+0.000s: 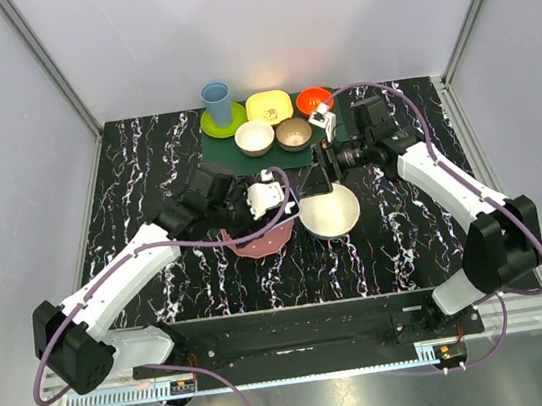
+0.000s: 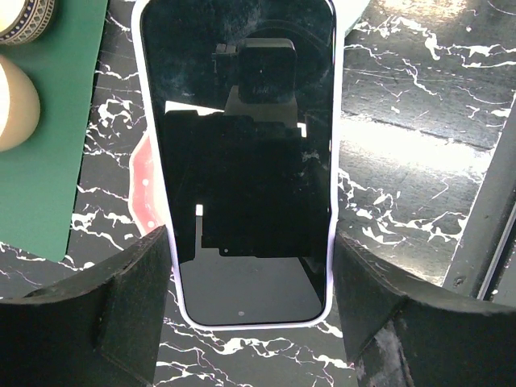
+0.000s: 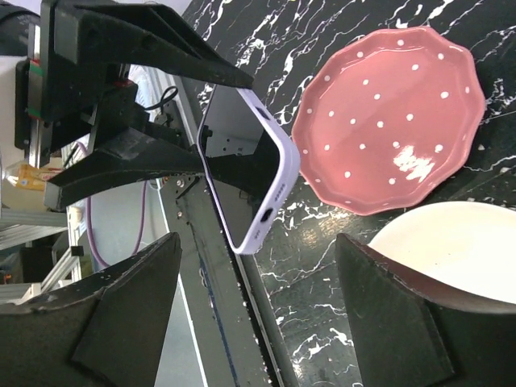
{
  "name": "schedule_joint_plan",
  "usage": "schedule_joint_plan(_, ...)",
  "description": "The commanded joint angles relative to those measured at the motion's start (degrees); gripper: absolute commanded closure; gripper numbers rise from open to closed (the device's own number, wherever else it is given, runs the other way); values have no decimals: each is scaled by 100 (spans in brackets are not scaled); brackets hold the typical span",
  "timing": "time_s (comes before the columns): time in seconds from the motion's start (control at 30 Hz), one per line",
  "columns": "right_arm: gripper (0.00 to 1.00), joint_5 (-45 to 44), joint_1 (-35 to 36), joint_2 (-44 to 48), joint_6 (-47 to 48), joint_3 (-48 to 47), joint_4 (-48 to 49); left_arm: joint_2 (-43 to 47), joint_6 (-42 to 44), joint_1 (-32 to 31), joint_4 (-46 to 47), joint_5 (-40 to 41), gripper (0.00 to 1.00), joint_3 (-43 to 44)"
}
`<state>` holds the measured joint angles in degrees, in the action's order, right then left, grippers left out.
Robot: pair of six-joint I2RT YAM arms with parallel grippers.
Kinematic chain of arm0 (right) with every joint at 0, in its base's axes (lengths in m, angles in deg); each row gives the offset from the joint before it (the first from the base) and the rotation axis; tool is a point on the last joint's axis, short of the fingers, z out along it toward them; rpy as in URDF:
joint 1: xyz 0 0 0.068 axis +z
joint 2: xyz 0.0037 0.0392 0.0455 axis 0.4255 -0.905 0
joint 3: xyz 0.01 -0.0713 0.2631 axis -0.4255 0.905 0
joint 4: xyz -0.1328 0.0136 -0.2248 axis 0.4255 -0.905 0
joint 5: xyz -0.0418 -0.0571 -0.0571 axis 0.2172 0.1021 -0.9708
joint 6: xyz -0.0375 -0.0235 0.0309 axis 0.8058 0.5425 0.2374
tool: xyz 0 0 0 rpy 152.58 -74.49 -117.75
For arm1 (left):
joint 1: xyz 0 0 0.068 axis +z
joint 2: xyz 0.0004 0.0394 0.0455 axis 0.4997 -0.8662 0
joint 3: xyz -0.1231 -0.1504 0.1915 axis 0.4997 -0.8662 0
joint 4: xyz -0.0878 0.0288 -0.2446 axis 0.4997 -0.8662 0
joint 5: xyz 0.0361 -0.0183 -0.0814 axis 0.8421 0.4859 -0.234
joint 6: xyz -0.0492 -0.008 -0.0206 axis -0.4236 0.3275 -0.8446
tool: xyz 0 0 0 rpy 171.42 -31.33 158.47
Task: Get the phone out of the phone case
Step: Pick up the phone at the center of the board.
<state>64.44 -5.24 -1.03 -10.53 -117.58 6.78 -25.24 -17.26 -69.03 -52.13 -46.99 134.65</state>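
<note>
The phone [image 2: 242, 161], black with a glossy dark screen, sits inside the pale lavender phone case [image 2: 331, 201]. My left gripper [image 2: 251, 310] is shut on the case, one finger on each long edge near its lower end, holding it above the table. In the right wrist view the case [image 3: 276, 189] juts out from the left gripper's fingers, port end toward me, with the screen [image 3: 242, 173] facing left. My right gripper [image 3: 258, 310] is open and empty, a short gap from that end. In the top view both grippers, left [image 1: 270, 198] and right [image 1: 325, 168], meet mid-table.
A pink dotted plate [image 1: 256, 241] [image 3: 387, 121] and a white plate [image 1: 329, 212] [image 3: 451, 250] lie under the grippers. At the back a green mat [image 1: 227, 143] holds two bowls, a blue cup [image 1: 216, 102], a yellow dish [image 1: 269, 106] and an orange bowl [image 1: 314, 99].
</note>
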Motion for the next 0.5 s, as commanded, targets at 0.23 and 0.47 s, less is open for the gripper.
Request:
schedule_joint_plan(0.23,24,472,159,-245,-386,-213,135,203,-45,-560,372,614,100,314)
schedule_joint_plan(0.47,25,542,290,-280,-412,-2,170,308,-133,-595,635,868,100,252)
